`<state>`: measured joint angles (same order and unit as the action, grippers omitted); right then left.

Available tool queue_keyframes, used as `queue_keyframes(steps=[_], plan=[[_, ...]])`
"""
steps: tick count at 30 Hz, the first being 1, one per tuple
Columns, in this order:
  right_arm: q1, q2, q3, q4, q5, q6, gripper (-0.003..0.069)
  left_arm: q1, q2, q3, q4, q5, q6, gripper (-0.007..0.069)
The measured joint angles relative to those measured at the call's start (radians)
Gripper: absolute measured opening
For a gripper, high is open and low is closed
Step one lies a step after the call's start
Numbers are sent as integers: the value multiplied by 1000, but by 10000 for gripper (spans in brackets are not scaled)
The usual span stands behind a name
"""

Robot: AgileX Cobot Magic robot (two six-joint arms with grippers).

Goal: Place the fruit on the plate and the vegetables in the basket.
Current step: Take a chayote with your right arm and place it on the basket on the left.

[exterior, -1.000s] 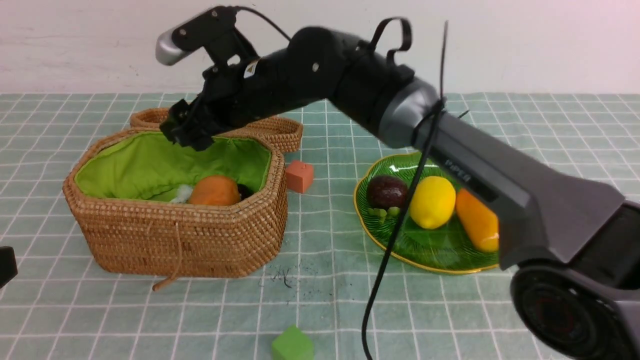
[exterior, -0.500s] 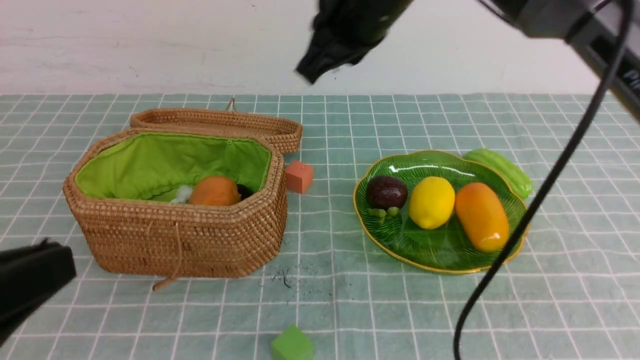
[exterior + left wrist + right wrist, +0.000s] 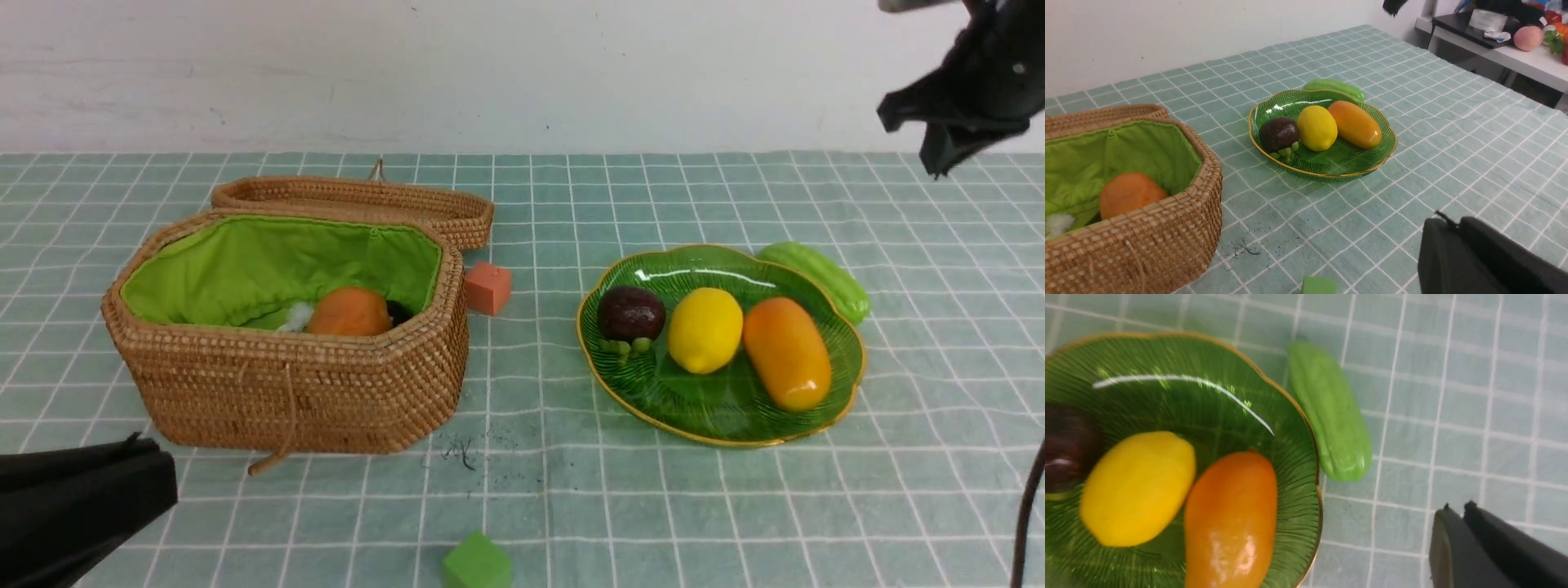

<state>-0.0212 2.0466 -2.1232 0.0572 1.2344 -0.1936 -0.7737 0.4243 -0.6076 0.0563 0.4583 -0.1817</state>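
The plate (image 3: 710, 412) sits on the desk (image 3: 571, 490), which is covered with a green checked cloth. Three fruits lie on the plate in a row. The dark mangosteen (image 3: 630, 313) is at the plate's left end, the lemon (image 3: 705, 330) is in its middle, and the mango (image 3: 787, 353) is at its right end, touching the lemon.

The green gourd (image 3: 820, 278) lies on the cloth just behind the plate's far right rim. It is outside the plate, close against the edge.

The basket (image 3: 310, 392) stands well to the left of the plate, with its lid (image 3: 359, 200) folded back. A round orange fruit (image 3: 349, 312) rests inside on the green lining. A white scrap and a dark shape lie beside it, too hidden to name.

An orange-red cube (image 3: 488, 287) sits between the basket and the plate. A green cube (image 3: 478, 563) lies nearer the robot than the plate, to its left.

The right fingers (image 3: 1459, 514) hang high above and behind the plate's right side, over the gourd. They are pressed together and hold nothing. The left fingers (image 3: 1447, 228) are high up, far to the left of the plate and nearer the robot. They are closed too and empty.
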Motion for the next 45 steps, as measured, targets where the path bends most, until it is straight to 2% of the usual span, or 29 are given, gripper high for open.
queue_keyframes(steps=[2, 3, 4, 7, 8, 10, 12, 16, 25, 35, 40, 45], plan=[[-52, 74, 8, 128, -69, -67, 188, 0, 0, 0, -2, -2, 0, 36], [-57, 80, 7, 148, -76, -79, 211, 0, 0, 0, -2, -2, 0, 36], [-70, 119, 7, 215, -121, -122, 296, 0, 0, 0, -2, -2, 0, 36], [-77, 196, 9, 332, -224, -204, 488, 0, 0, 0, -2, -8, 2, 36], [-77, 204, 9, 343, -229, -212, 498, 0, 0, 0, -2, -10, 2, 36], [-76, 249, 9, 394, -285, -253, 600, 0, 0, 0, -2, -26, 2, 36], [-75, 290, 9, 418, -326, -270, 643, 0, 0, 0, -2, -30, 2, 37], [-75, 333, 9, 426, -369, -273, 652, 0, 0, 0, -2, -30, 2, 39], [-75, 360, 9, 435, -437, -275, 571, 0, 0, 0, -2, -31, 2, 39], [-72, 369, 9, 436, -451, -275, 577, 0, 0, 0, -2, -31, 2, 48], [-65, 375, 9, 404, -448, -267, 587, 0, 0, 0, -2, -31, 2, 49], [-66, 385, 9, 318, -446, -195, 587, 0, 0, 0, -2, -31, 2, 50]])
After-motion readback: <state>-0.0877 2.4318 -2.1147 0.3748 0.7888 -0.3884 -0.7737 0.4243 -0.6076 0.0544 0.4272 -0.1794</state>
